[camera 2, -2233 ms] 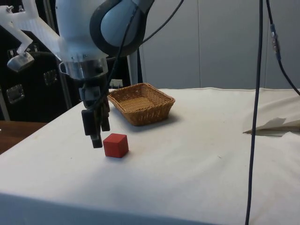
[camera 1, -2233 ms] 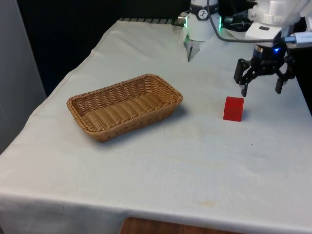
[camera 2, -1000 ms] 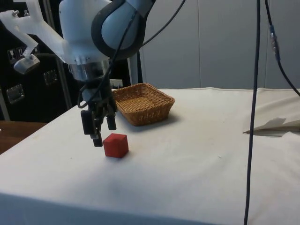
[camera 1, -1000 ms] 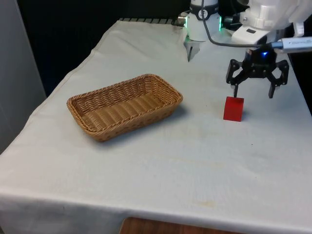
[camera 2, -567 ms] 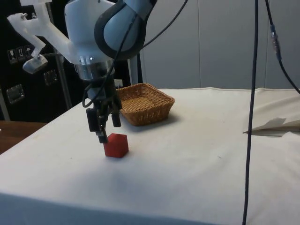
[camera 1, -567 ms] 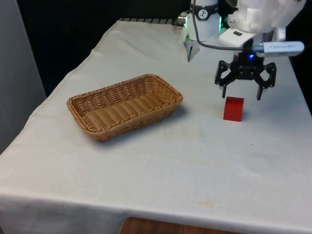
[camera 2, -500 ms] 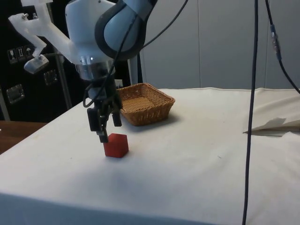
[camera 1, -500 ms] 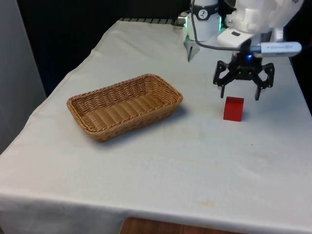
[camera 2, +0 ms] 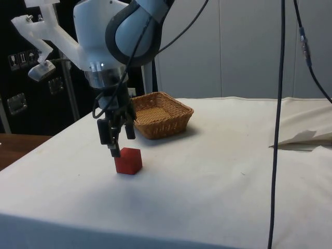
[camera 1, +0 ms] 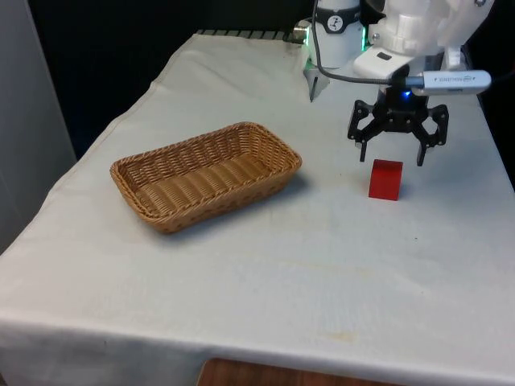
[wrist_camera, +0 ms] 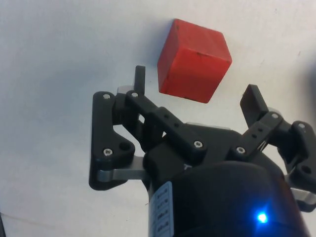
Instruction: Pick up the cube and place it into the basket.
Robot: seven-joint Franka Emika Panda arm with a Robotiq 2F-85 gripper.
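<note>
fingers (camera 1: 390,155) spread wide, seemingly just above red cube (camera 1: 385,178), untouched.

The arm (camera 1: 426,28) runs off the top edge of the front view — its upper links are cut away. In the side view the gripper (camera 2: 115,139) overlaps the cube's (camera 2: 128,160) top left corner. The basket's (camera 2: 155,122) left end sits behind the arm there — hidden.

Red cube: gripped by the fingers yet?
No. The red cube sits on the white cloth and the open gripper hangs just above it, fingers clear of its sides.
</note>
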